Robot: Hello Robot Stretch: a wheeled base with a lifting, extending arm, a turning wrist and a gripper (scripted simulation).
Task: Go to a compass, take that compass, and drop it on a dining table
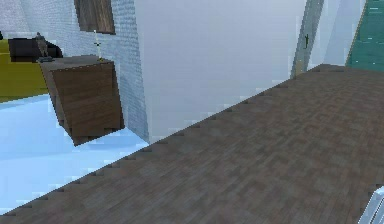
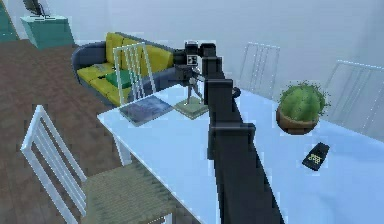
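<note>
likely the drop step: arm [image 2: 235, 150] out over the table [image 2: 350, 190], needing a bare spot; jaws' state, load: cannot tell.

The floor [image 1: 260, 150] is dark wood planking, matt and grained — the cabinet [image 1: 85, 95] a similar brown wood. The surface [image 2: 340, 190] looks smooth, pale and faintly glossy; the chair [image 2: 120, 190] has white painted slats and a woven seat — the sofa [image 2: 95, 62] cloth.
</note>
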